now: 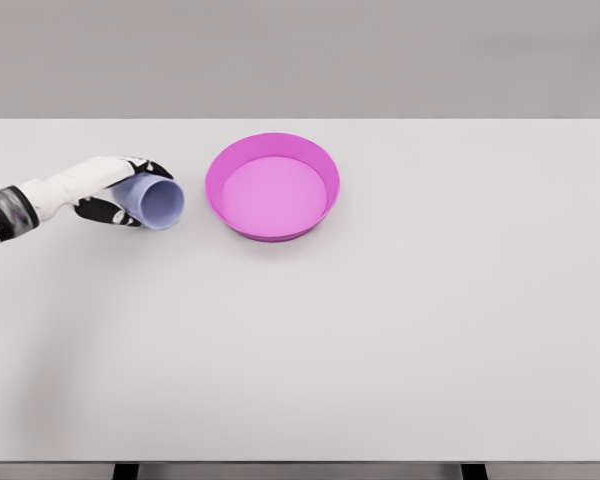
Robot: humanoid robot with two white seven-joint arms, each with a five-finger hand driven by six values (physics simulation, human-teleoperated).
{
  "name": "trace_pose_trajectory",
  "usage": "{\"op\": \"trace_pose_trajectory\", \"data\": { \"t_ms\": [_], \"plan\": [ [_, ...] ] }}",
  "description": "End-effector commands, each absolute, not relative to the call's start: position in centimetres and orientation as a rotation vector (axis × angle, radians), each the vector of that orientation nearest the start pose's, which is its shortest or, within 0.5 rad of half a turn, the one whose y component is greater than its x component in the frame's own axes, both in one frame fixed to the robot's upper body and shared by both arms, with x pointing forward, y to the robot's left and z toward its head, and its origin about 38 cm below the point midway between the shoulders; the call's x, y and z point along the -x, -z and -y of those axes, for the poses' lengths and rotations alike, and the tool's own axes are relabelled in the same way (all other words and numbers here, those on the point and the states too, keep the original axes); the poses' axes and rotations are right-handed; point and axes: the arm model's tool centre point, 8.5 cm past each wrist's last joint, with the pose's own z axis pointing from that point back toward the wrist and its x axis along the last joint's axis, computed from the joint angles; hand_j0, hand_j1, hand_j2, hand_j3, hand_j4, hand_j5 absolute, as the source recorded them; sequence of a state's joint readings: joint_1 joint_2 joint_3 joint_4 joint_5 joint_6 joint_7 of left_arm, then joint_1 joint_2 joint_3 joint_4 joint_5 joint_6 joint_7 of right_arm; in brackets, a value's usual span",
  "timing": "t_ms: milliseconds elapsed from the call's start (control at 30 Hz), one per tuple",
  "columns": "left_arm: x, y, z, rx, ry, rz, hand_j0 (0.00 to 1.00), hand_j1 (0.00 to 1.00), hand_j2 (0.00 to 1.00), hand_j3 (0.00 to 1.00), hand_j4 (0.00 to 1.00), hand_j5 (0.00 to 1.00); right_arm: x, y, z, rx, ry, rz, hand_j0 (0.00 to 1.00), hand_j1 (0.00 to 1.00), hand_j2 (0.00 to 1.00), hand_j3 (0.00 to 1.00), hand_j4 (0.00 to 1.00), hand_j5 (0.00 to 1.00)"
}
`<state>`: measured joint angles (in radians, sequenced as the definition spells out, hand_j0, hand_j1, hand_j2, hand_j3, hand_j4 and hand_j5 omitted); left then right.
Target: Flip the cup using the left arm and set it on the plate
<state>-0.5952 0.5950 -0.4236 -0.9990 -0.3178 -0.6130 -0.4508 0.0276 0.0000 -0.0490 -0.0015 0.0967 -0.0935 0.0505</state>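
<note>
A pale lavender cup [156, 203] is held sideways above the white table, its round end facing right and toward me. My left hand [120, 190] is shut on the cup, fingers wrapped over its top and under its side. The left arm comes in from the left edge. A magenta plate [272, 187] with a raised rim sits on the table just right of the cup, a small gap between them. Nothing lies in the plate. The right arm is out of view.
The white table [380, 330] spans the whole view, its front edge near the bottom and its back edge against a grey wall.
</note>
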Motion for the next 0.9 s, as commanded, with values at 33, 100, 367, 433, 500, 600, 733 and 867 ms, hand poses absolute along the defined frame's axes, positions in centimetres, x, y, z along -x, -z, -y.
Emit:
{"op": "trace_pose_trajectory", "data": {
  "t_ms": [33,100,367,433,500,600,733,867],
  "plan": [
    [-47.7,-13.9,-34.2,-0.242,1.482,1.499,0.70,0.70,0.70,0.70,0.70,0.70,0.8,26.2,26.7,0.034,-0.052,0.064,1.00,1.00,1.00,1.00,1.00,1.00],
    [-47.9,-13.7,-34.1,-0.209,1.451,1.509,0.70,0.70,0.70,0.70,0.70,0.70,0.8,26.2,26.7,0.034,-0.052,0.064,1.00,1.00,1.00,1.00,1.00,1.00],
    [-48.4,-13.9,-33.3,-0.164,1.401,1.543,0.68,0.68,0.68,0.68,0.68,0.68,0.8,26.2,26.7,0.034,-0.052,0.064,1.00,1.00,1.00,1.00,1.00,1.00],
    [-48.5,-14.1,-33.3,-0.161,1.392,1.553,0.68,0.68,0.68,0.68,0.68,0.68,0.8,26.2,26.7,0.034,-0.052,0.064,1.00,1.00,1.00,1.00,1.00,1.00],
    [-48.7,-14.4,-33.4,-0.155,1.372,1.564,0.68,0.68,0.68,0.68,0.68,0.68,0.8,26.2,26.7,0.034,-0.052,0.064,1.00,1.00,1.00,1.00,1.00,1.00],
    [-49.0,-14.9,-33.6,-0.154,1.348,1.580,0.68,0.68,0.68,0.68,0.68,0.68,0.8,26.2,26.7,0.034,-0.052,0.064,1.00,1.00,1.00,1.00,1.00,1.00],
    [-49.4,-15.0,-32.2,-0.128,1.340,1.607,0.69,0.69,0.69,0.69,0.69,0.69,0.8,26.2,26.7,0.034,-0.052,0.064,1.00,1.00,1.00,1.00,1.00,1.00],
    [-49.7,-15.3,-31.4,-0.104,1.312,1.638,0.68,0.68,0.68,0.68,0.68,0.68,0.8,26.2,26.7,0.034,-0.052,0.064,1.00,1.00,1.00,1.00,1.00,1.00]
  ]
}}
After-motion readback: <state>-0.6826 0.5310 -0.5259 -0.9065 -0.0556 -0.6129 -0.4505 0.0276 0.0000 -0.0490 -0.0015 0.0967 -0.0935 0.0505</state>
